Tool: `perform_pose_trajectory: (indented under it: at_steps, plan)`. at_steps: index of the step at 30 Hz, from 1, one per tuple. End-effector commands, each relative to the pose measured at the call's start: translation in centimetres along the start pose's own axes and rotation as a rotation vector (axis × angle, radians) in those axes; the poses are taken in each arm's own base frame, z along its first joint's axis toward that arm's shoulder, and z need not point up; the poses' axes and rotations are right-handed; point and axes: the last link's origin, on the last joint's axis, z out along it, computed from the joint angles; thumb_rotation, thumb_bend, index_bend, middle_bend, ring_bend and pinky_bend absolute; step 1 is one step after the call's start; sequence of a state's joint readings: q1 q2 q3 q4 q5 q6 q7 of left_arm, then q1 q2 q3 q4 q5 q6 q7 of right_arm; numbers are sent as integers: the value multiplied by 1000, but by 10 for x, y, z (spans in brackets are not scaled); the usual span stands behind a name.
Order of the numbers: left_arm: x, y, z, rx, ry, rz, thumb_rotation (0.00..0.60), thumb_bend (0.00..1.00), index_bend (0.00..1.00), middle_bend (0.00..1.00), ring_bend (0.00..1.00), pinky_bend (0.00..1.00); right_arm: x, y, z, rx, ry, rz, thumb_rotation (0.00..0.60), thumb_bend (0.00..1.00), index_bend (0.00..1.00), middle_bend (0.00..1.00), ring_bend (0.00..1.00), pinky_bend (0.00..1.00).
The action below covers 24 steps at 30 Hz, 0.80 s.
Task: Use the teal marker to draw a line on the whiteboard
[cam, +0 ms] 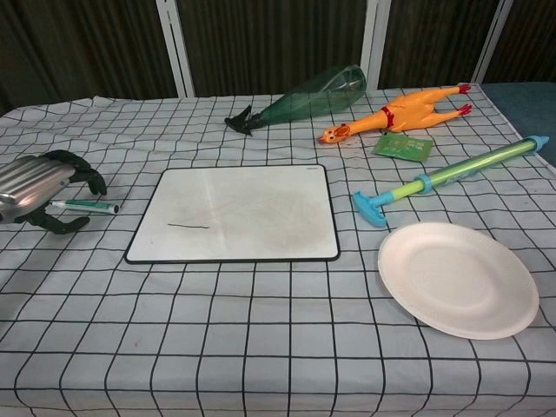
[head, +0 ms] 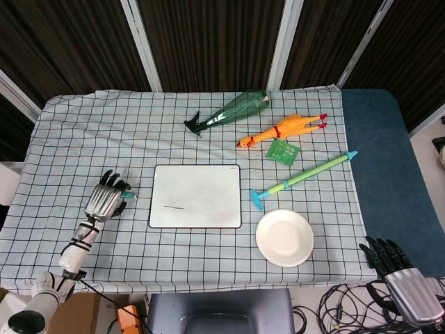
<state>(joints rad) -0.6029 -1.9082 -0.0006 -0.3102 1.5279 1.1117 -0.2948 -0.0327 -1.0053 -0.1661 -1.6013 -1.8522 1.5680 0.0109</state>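
The whiteboard [head: 196,195] [cam: 236,212] lies flat mid-table with a short dark line on its left part. The teal marker [cam: 84,206] [head: 129,197] lies flat on the checked cloth just left of the board. My left hand [head: 105,201] [cam: 42,186] hovers over the marker's left end, fingers curved above it and thumb below it, not touching it as far as the chest view shows. My right hand [head: 400,277] hangs off the table's front right corner, fingers spread and empty; only the head view shows it.
A white paper plate [head: 284,237] sits right of the board. Behind it lie a teal and green water pump toy [head: 306,175], a green card [head: 282,151], a rubber chicken [head: 281,130] and a green bottle [head: 233,110].
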Motion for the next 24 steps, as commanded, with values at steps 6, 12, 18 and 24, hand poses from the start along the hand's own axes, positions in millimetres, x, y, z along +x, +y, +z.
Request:
perform_pose_trajectory:
  at_steps: [6,12,18,24]
  plan:
    - [16,1,-10,-36,98,-89,600,334,316,290,96,92,1,1,0,-1,4,2,600,328,0,0,0,72]
    - [34,8,-111,-153,154,-464,600,333,46,55,0,17,4,3,-1,-12,16,10,600,328,0,0,0,72]
    - [58,4,-240,65,118,-322,600,333,0,0,0,0,4,3,1,-24,25,6,600,328,0,0,0,72]
    - [61,9,-270,108,77,-255,600,335,0,0,0,0,0,-1,4,-19,21,-9,600,328,0,0,0,72]
